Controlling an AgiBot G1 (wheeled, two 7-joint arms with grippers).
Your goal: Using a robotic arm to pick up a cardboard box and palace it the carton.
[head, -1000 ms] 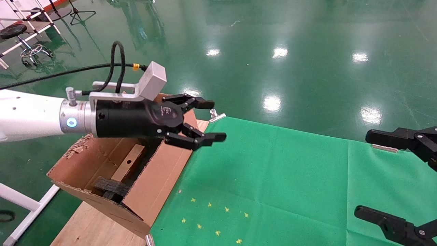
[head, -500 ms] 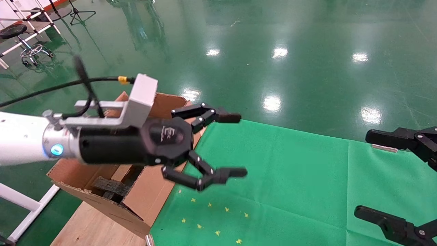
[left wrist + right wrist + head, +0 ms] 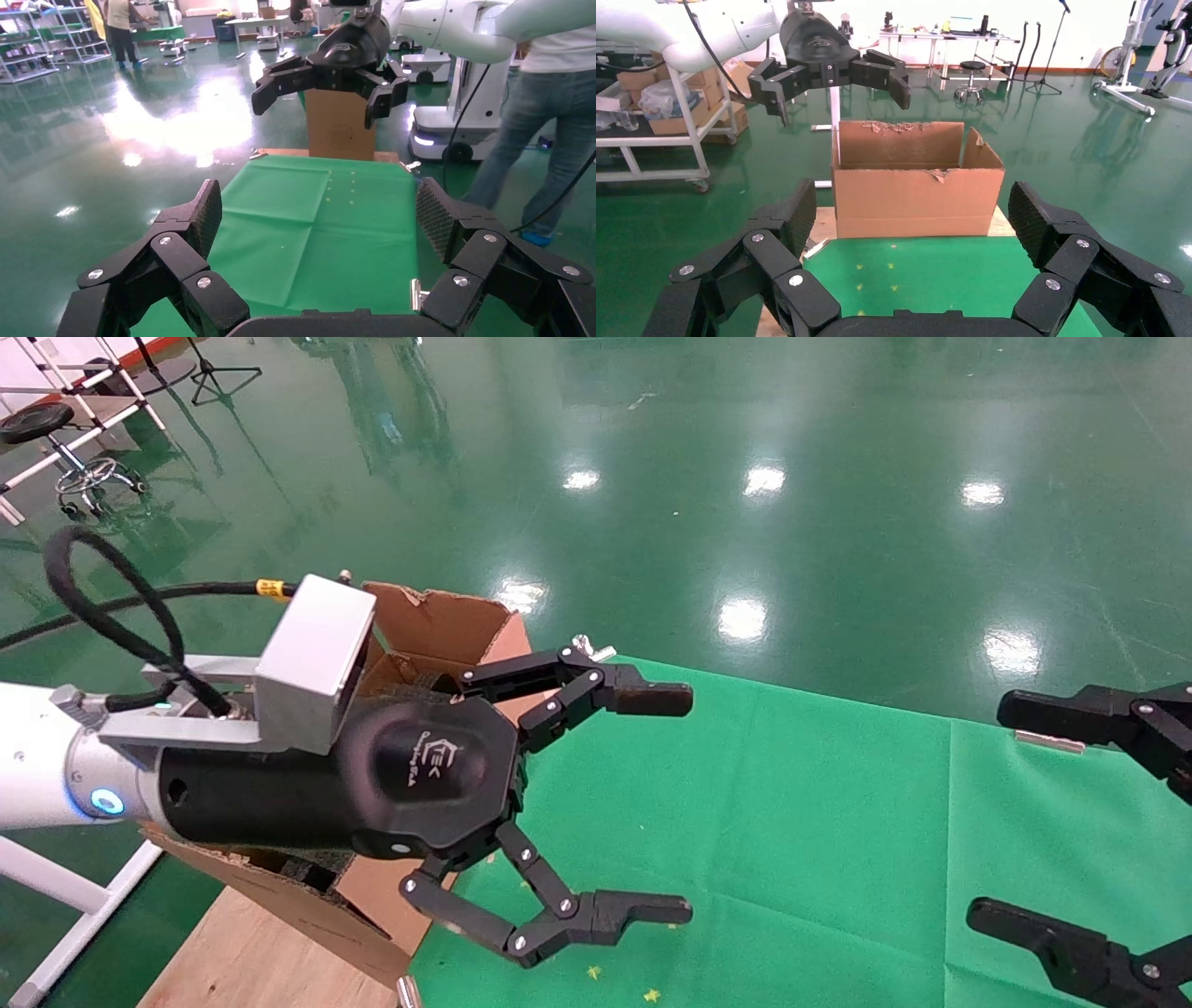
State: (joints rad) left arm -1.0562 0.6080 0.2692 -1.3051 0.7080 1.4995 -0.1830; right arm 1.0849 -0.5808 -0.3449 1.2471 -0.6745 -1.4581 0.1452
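The head view looks forward and down from high above the green surface [image 3: 792, 822], the carton [image 3: 438, 617] at that surface's left end. It is close behind the white-armed pincer [image 3: 666, 803], which fills the foreground in front of the carton.

The left wrist view sits low, past spread black fingers [image 3: 204, 210], and faces along the surface [image 3: 316, 210] away from the carton, towards another box far off at the opposite end.

The right wrist view, also low behind spread fingers [image 3: 796, 210], faces the carton's [image 3: 912, 189] long side from nearer.

All three share the surface; only the head and right wrist views share the carton and the white-armed pincer [image 3: 315, 98] [image 3: 838, 98] above the carton.
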